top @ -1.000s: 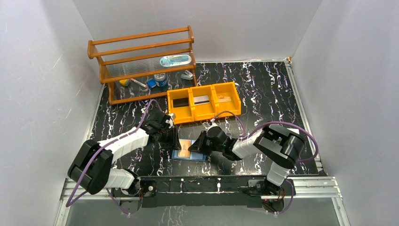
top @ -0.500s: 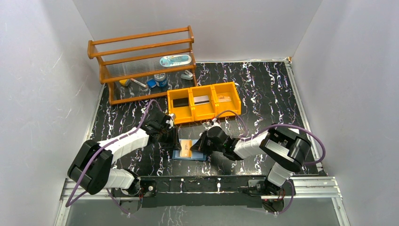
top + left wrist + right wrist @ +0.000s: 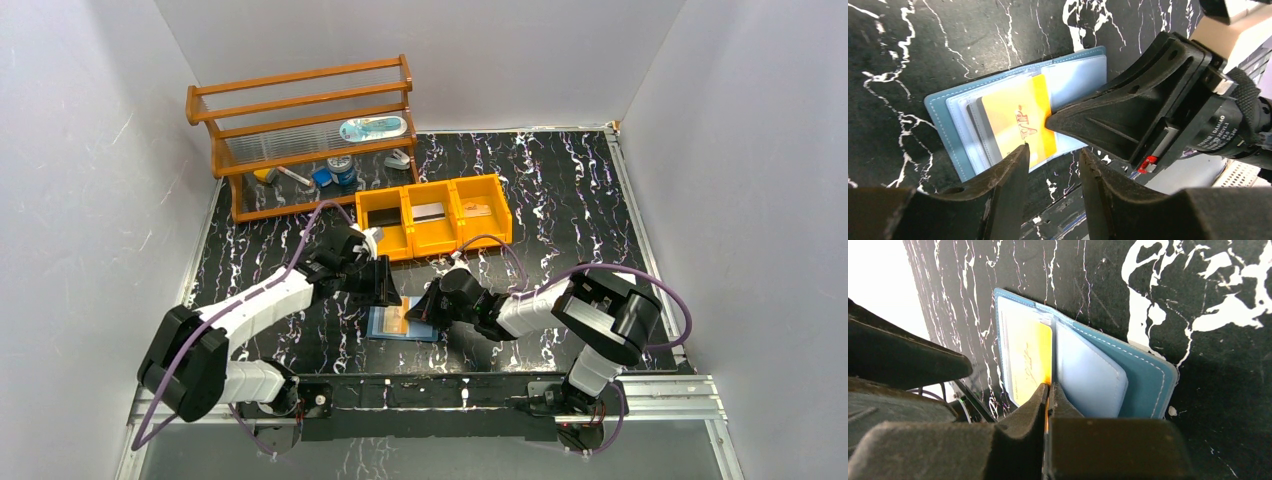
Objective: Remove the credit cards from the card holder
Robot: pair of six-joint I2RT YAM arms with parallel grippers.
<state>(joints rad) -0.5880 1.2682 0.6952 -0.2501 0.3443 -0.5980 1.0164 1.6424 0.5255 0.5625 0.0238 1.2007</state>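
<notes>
Likely a lab: white-walled test enclosure [image 3: 90, 120]

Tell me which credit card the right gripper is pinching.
The gold VIP card, partly out of the light blue card holder; the right gripper is shut on its edge. The grey card beneath it is not gripped.

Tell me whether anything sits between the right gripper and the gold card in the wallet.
Nothing visible does. The right gripper is shut on the gold card at its edge, over the open blue wallet. The left gripper hangs open beside them, not between.
</notes>
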